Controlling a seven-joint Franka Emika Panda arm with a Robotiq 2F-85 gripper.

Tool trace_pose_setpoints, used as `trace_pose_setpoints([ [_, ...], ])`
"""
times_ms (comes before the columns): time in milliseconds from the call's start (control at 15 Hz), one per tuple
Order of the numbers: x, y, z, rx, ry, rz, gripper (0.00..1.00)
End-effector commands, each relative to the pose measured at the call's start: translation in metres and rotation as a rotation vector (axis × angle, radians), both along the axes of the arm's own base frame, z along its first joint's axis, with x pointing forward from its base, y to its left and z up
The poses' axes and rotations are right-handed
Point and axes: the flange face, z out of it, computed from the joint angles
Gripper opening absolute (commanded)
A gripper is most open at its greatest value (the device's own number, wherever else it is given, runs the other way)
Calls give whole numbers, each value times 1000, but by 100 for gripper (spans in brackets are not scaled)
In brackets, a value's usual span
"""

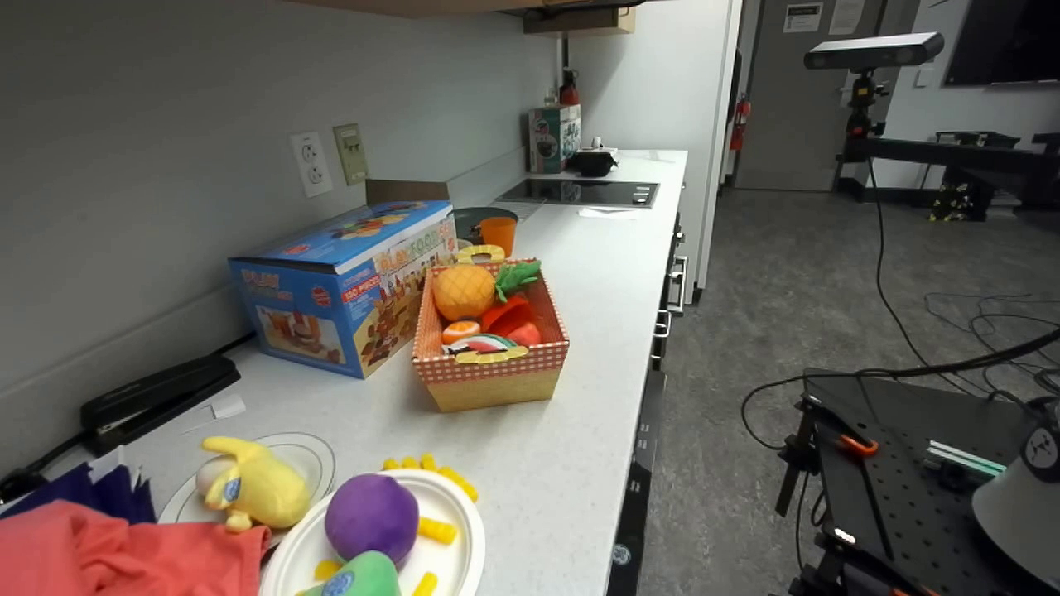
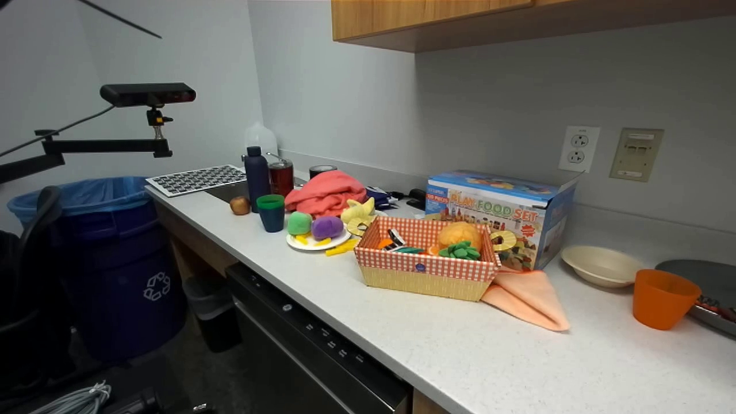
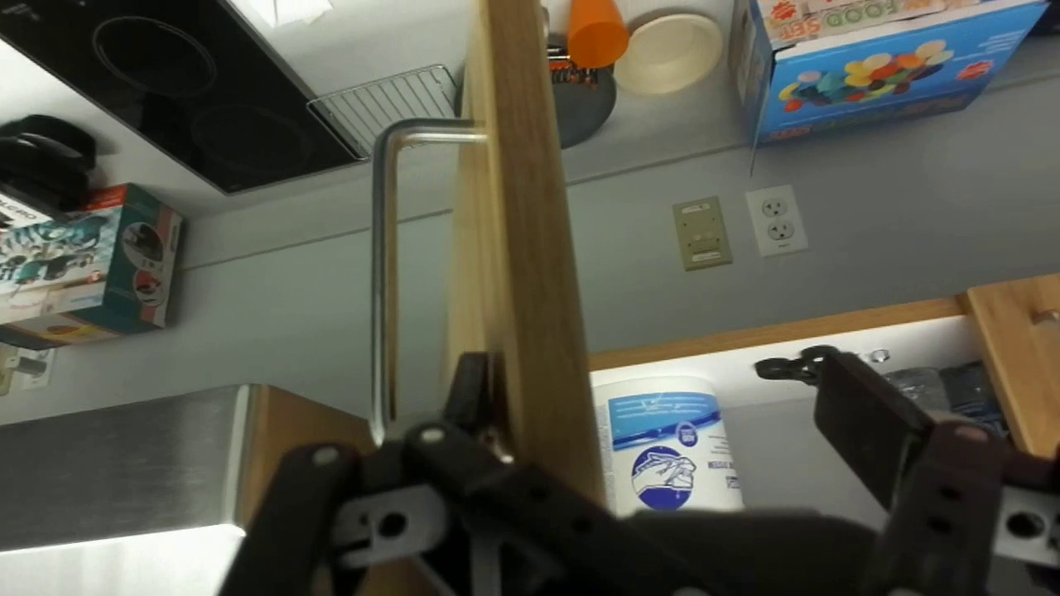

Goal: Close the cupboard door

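The cupboard door (image 3: 530, 207) is light wood and stands open, seen nearly edge-on in the wrist view, whose picture is upside down. A metal bar handle (image 3: 381, 273) is on its left face. My gripper (image 3: 662, 389) is open. The door's edge lies between its fingers, close to the left finger, which is beside the handle-side face. Whether they touch I cannot tell. The right finger is well apart from the door. The cupboard's white inside (image 3: 787, 463) shows between the fingers. The door and gripper are out of view in both exterior views.
A white and blue tub (image 3: 671, 447) stands inside the cupboard. Another wooden door (image 3: 1019, 356) is at the right. A metal-fronted unit (image 3: 124, 463) is at the lower left. The cupboard's underside (image 2: 489, 40) hangs above a counter with a food basket (image 2: 425, 282) and a toy box (image 2: 500, 207).
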Motion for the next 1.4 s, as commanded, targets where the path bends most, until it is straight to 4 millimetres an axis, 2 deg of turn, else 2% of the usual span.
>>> trace_pose_setpoints([
  [0, 17, 26, 8, -27, -13, 102, 100],
  [467, 46, 56, 12, -36, -4, 192, 100],
  [1000, 70, 77, 18, 43, -62, 286, 100],
  [1333, 101, 95, 20, 86, -124, 328, 100],
])
